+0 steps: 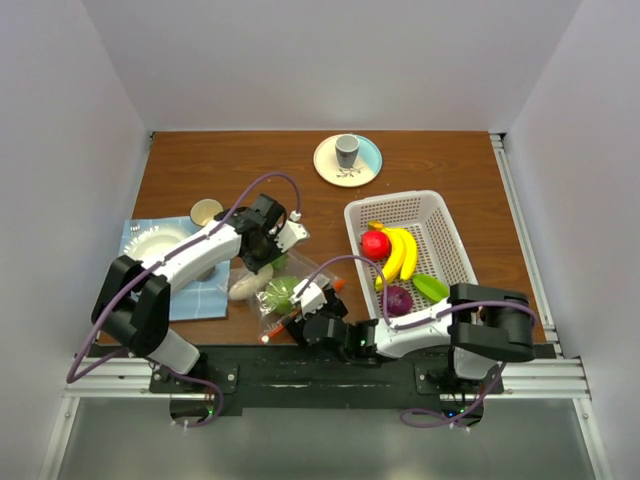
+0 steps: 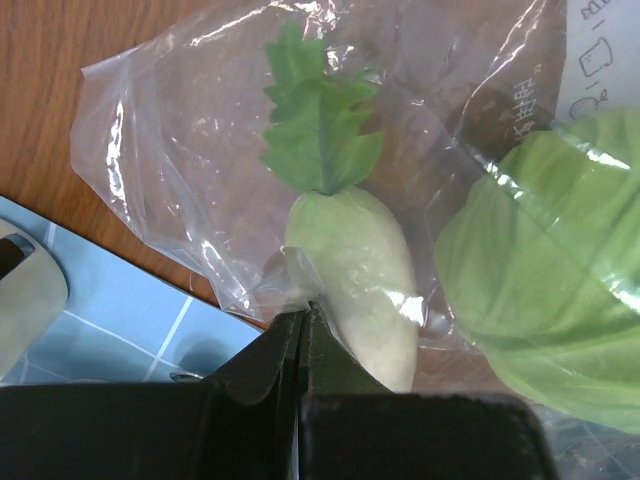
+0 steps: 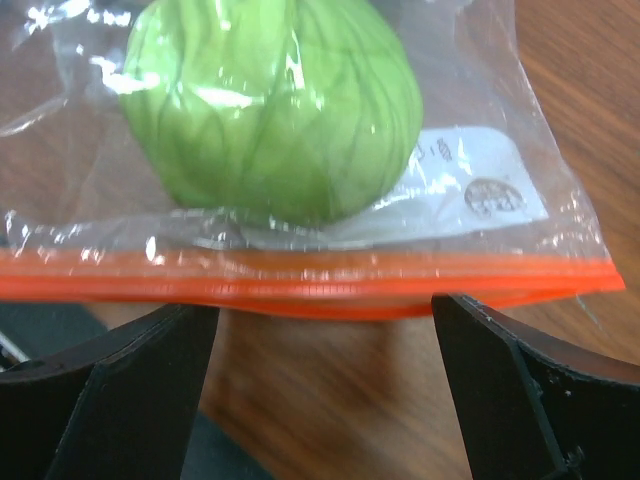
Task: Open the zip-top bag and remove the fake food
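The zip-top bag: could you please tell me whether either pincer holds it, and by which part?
The left pincer pinches plastic of the zip-top bag beside the cream piece; the right pincer stands open at the zip strip, holding nothing.

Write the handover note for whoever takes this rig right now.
Left gripper: shut, pinching a fold of the zip-top bag beside the radish.
Right gripper: open, facing the orange zip strip, not yet on it.
In the bag: radish and cabbage.
In the white basket: banana bunch, red fruit, purple piece, green piece.
Left to do: the zip looks closed; open it and remove the last two.
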Controlling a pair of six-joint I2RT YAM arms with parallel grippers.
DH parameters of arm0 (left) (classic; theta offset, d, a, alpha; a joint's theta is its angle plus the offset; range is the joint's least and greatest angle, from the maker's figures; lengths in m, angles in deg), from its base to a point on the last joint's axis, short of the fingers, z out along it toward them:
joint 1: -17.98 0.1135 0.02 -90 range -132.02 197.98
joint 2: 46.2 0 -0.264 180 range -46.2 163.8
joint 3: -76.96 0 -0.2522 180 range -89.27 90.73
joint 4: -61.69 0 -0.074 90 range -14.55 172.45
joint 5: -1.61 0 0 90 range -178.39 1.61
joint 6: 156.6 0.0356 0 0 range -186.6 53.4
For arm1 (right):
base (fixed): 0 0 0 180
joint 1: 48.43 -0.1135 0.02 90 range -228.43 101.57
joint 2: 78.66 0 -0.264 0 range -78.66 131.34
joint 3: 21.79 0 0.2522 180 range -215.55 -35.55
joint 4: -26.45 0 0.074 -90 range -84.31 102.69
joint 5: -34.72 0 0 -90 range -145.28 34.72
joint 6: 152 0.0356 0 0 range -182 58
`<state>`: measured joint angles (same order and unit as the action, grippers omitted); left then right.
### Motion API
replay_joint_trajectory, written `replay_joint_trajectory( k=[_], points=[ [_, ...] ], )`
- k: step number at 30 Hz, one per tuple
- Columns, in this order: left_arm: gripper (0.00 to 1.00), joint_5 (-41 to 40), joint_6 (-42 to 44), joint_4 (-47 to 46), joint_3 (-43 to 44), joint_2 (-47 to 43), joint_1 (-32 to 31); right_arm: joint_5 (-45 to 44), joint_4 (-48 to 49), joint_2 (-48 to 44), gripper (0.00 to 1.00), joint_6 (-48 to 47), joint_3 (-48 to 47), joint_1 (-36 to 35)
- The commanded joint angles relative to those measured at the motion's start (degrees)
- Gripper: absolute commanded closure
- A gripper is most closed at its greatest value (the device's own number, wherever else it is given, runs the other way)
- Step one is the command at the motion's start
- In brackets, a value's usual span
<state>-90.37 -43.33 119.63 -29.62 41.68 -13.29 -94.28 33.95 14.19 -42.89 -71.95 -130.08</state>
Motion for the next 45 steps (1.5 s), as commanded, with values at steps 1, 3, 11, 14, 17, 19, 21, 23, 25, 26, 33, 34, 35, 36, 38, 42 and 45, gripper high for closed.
replay_joint_trajectory(
  k=[1, 3, 11, 14, 17, 19, 21, 23, 25, 26, 33, 34, 35, 36, 38, 42, 45],
  points=[
    [1.0, 1.19, 0.2, -1.29, 0.72, 1.77, -0.02, 2.26, 4.41, -0.3, 0.08, -2.06, -4.29, 0.61],
    [1.0, 0.84, 0.37, -1.56, 0.46, 1.69, -0.11, 3.49, 2.75, -2.41, 0.09, -2.24, -4.03, 0.52],
    [1.0, 0.4, 0.73, -2.44, -0.6, 1.6, -0.02, 8.07, -5.25, -19.72, 0.19, -0.22, 2.73, 0.52],
    [1.0, 0.4, 0.64, -2.44, -0.25, 1.51, -0.11, 6.75, -6.14, -19.21, 0.27, 0.22, 3.44, 0.52],
    [1.0, 0.4, 0.64, -2.0, 0.11, 1.25, -0.11, 7.53, -5.96, -17.54, 0.44, 0.22, 2.92, 0.52],
    [1.0, 0.22, 0.64, -1.82, 0.02, 0.98, -0.11, 8.33, -5.44, -16.05, 0.57, 0.13, 2.92, 0.44],
    [1.0, -0.04, 0.73, -1.82, -0.33, 0.63, -0.02, 8.59, -5.08, -14.91, 0.65, 0.31, 3.27, 0.52],
    [1.0, -0.22, 0.82, -1.73, -0.59, 0.54, -0.02, 8.68, -4.65, -14.9, 0.73, 0.57, 4.14, 0.44],
    [1.0, -0.22, 0.9, -1.82, -0.77, 0.54, -0.02, 8.42, -4.56, -15.69, 0.75, 0.92, 4.93, 0.43],
    [1.0, -0.31, 0.82, -1.82, -0.86, 0.46, -0.11, 8.16, -4.21, -15.78, 0.76, 1.01, 5.11, 0.44],
    [1.0, 0.13, 0.73, -1.64, 0.11, 0.81, -0.11, 6.31, -0.78, -11.04, 0.76, 0.84, 3.36, 0.44],
    [1.0, 0.05, 0.73, -1.56, 0.11, 0.81, -0.11, 6.13, -0.26, -10.25, 0.76, 0.92, 3.01, 0.52],
    [1.0, 0.04, 0.73, -1.56, 0.11, 0.81, -0.02, 5.7, 0.88, -8.41, 0.76, 0.93, 2.4, 0.52],
    [1.0, 0.04, 0.81, -1.56, 0.11, 0.81, -0.11, 5.78, 1.41, -7.7, 0.76, 1.1, 2.04, 0.61],
    [1.0, 0.04, 0.82, -1.38, 0.02, 0.72, -0.11, 5.69, 2.29, -5.16, 0.76, 1.36, 1.08, 0.79],
    [1.0, -0.22, 0.9, -1.29, -0.16, 0.54, -0.02, 6.3, 5.54, -2.69, 0.57, 2.59, 1.25, 1.58],
    [1.0, -0.22, 0.9, -1.29, -0.16, 0.54, -0.11, 7.79, 7.48, -2.68, 0.36, 2.16, 1.07, 2.28]
  ],
)
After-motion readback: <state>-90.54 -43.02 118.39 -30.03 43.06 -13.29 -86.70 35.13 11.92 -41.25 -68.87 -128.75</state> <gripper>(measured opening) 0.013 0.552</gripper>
